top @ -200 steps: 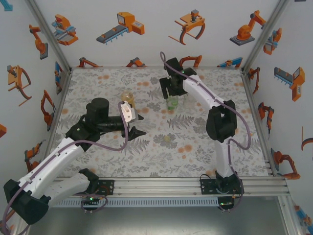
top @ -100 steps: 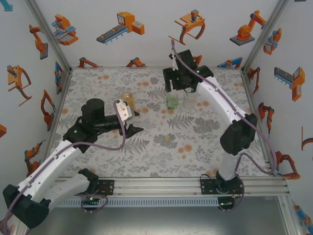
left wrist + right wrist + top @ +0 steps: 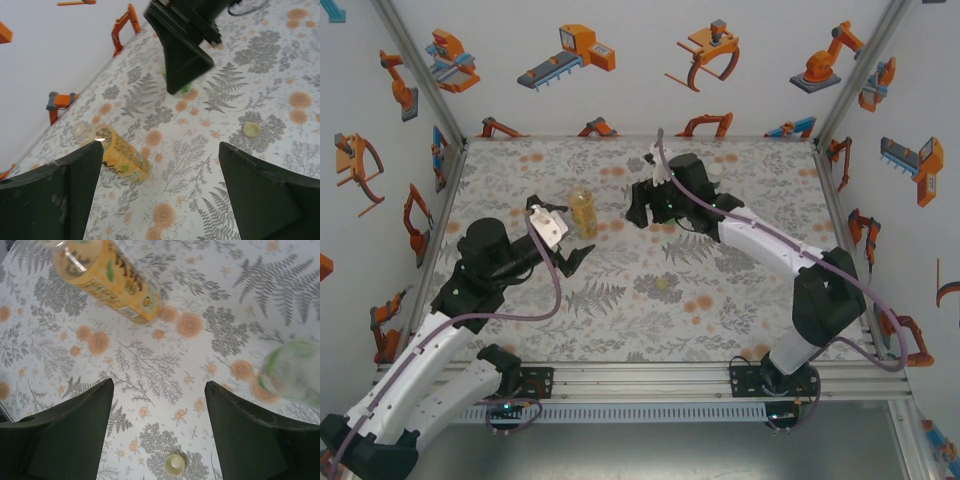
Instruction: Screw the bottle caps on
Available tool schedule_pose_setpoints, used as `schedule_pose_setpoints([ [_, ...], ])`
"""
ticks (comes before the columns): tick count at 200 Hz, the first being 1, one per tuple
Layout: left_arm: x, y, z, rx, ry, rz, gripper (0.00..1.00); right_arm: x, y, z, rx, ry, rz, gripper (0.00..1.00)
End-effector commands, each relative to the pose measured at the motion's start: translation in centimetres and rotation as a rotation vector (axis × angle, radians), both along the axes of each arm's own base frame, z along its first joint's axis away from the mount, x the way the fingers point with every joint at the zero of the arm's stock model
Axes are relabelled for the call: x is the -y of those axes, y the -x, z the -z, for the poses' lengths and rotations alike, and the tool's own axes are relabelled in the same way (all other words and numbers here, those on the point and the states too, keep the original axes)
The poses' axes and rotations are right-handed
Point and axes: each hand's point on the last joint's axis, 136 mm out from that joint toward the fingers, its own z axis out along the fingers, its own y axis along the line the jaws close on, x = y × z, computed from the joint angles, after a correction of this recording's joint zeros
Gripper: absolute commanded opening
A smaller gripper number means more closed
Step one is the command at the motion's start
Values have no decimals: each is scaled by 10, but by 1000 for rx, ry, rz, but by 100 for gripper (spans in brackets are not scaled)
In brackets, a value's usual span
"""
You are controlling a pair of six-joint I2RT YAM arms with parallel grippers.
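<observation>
A pale yellow-green bottle cap [image 3: 665, 283] lies on the floral mat mid-table, also seen as the cap [image 3: 251, 129] and the cap [image 3: 174, 464]. An uncapped yellow-labelled bottle [image 3: 583, 208] stands at the back left of centre, and appears as the bottle [image 3: 120, 157] and the bottle [image 3: 107, 277]. A blurred clear green bottle [image 3: 295, 372] stands at the right edge of the right wrist view. My left gripper [image 3: 572, 250] [image 3: 161, 150] is open, just on the near side of the yellow bottle. My right gripper [image 3: 645, 210] [image 3: 159, 390] is open and empty, right of that bottle.
The floral mat [image 3: 740, 300] covers the table, and white walls with orange robot pictures close it in at the back and sides. The right arm's black gripper [image 3: 187, 47] reaches in across the left wrist view.
The right arm left the green bottle, swung left and rose with its gripper beside the yellow bottle. The left arm drew back to the left.
</observation>
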Motion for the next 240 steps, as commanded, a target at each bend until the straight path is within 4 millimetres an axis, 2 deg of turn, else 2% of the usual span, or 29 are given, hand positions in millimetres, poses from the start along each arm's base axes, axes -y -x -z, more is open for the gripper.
schedule_pose_setpoints([
  [1, -23, -25, -3, -5, 43, -193, 95, -30, 0, -32, 204, -111, -94, 68],
  [20, -44, -47, 3, -49, 26, -354, 99, -45, 2, -28, 247, -142, -123, 70],
  [25, -47, -50, 3, -59, 26, -372, 97, -48, 2, -26, 255, -149, -129, 70],
  [64, -53, -66, 4, -128, 115, -402, 97, -72, -1, -19, 331, -201, -149, 75],
  [92, -62, -80, 1, -183, 193, -449, 97, -80, -8, -14, 366, -221, -128, 77],
  [142, -78, -100, -7, -278, 309, -529, 97, -98, -11, -2, 430, -235, -144, 79],
  [162, -87, -109, -6, -360, 329, -620, 97, -105, -15, 3, 440, -244, -143, 79],
  [193, -92, -112, -4, -436, 352, -666, 97, -116, -21, 7, 472, -278, -153, 79],
  [240, -90, -109, -2, -490, 392, -584, 97, -131, -32, 9, 497, -304, -165, 79],
])
